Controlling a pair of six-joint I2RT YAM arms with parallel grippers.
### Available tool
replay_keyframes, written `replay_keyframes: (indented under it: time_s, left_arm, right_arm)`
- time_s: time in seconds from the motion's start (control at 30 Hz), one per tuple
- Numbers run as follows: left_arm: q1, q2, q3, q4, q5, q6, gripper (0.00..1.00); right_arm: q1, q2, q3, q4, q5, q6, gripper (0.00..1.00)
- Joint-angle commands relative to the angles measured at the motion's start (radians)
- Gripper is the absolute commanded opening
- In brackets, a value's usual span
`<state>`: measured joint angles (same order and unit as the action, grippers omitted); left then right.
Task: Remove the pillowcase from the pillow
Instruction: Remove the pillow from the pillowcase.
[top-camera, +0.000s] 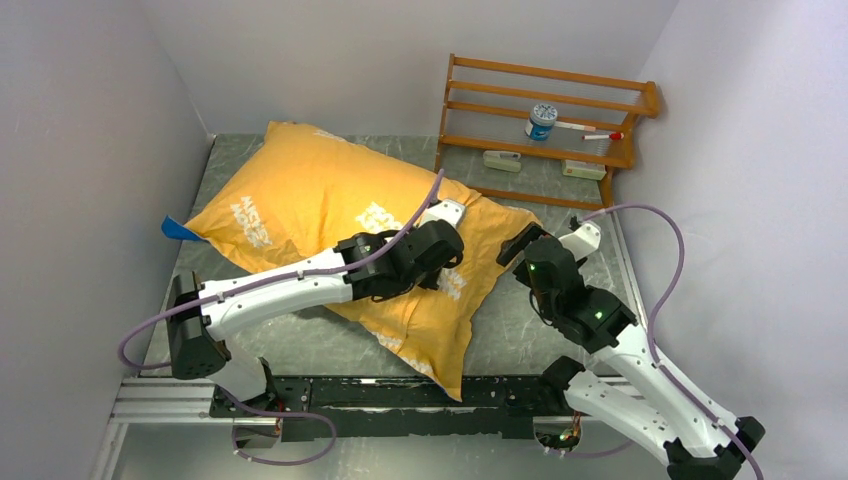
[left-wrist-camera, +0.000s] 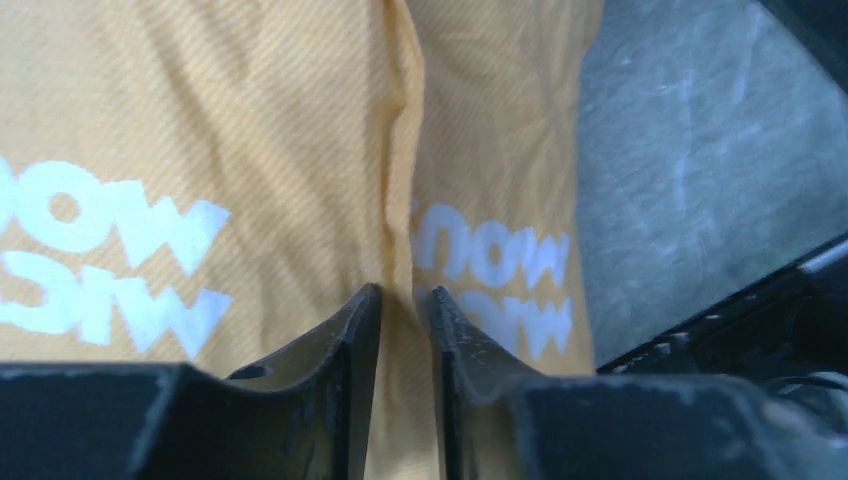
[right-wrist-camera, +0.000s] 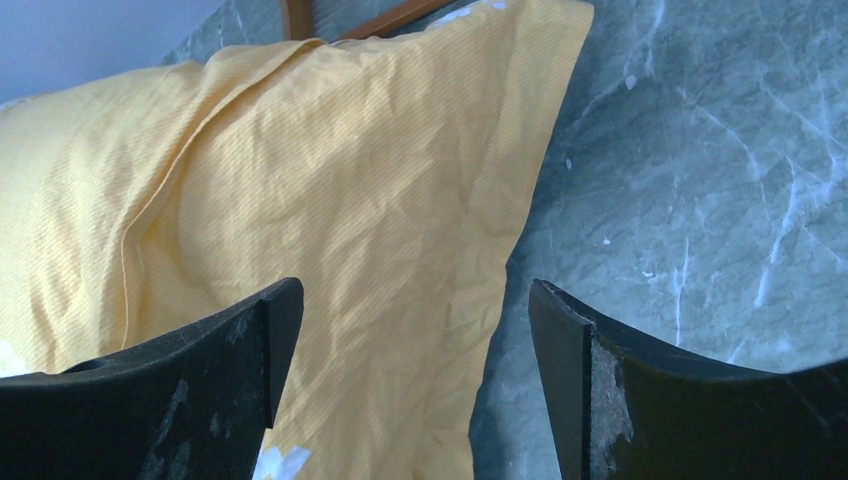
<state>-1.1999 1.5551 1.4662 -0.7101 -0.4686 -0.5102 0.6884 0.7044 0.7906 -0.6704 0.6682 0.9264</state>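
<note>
- Well, my left gripper (left-wrist-camera: 405, 305) pinches a raised fold of the pillowcase (left-wrist-camera: 250, 110), lying on the table (top-camera: 520, 330).
- My right gripper (right-wrist-camera: 415, 340) is spread over its corner.
- The pillow inside is hidden.

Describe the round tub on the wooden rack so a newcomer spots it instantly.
In the far right corner stands a wooden rack. On a shelf sits the tub, left of a pen. It alone is round, blue and white.

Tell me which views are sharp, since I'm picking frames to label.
Top external: evenly lit and sharp across the pillowcase, with only soft shadows. Left wrist: slightly soft overall, the left gripper blurred up close. Right wrist: pillowcase wrinkles crisp, table veins clear, no glare.
</note>
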Motion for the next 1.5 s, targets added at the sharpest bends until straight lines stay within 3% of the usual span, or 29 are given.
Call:
replay_keyframes:
  time_s: [0.0,0.1,0.13,0.2,0.37,0.57,0.93,1.13,1.27,1.3,1.37,1.47]
  left_arm:
    - [0.011,0.03,0.079,-0.175,-0.134,-0.119,0.15]
    - [0.027,0.004,0.068,-0.178,-0.146,-0.119,0.05]
    - [0.036,-0.01,0.055,-0.169,-0.14,-0.116,0.05]
    - [0.053,-0.042,0.03,-0.164,-0.139,-0.121,0.05]
    - [0.105,-0.125,-0.03,-0.151,-0.129,-0.123,0.05]
    - [0.137,-0.223,-0.133,-0.042,0.013,-0.062,0.05]
    - [0.137,-0.285,-0.208,0.119,0.222,-0.024,0.05]
    - [0.137,-0.302,-0.24,0.184,0.285,-0.022,0.05]
    - [0.137,-0.301,-0.25,0.192,0.288,-0.032,0.05]
    - [0.137,-0.301,-0.251,0.192,0.288,-0.034,0.05]
    - [0.137,-0.305,-0.256,0.193,0.288,-0.034,0.05]
    - [0.136,-0.312,-0.26,0.188,0.277,-0.034,0.05]
  right_arm:
    - [-0.004,0.014,0.014,0.023,-0.01,-0.043,0.86]
    - [-0.004,0.033,0.026,0.079,-0.1,-0.126,0.6]
    - [-0.004,0.035,0.03,0.104,-0.142,-0.154,0.57]
    - [-0.005,0.03,0.034,0.165,-0.234,-0.209,0.57]
    - [-0.004,0.051,0.065,0.266,-0.458,-0.286,0.7]
    - [-0.004,0.175,0.147,0.319,-0.722,-0.26,0.68]
    - [-0.006,0.395,0.162,0.511,-0.83,-0.046,0.58]
    - [-0.009,0.389,0.113,0.566,-0.779,0.025,0.43]
    - [-0.015,0.404,0.104,0.556,-0.772,0.045,0.4]
    - [-0.016,0.406,0.106,0.55,-0.764,0.051,0.37]
    - [-0.021,0.403,0.104,0.543,-0.743,0.063,0.13]
    - [-0.028,0.382,0.107,0.543,-0.72,0.064,0.04]
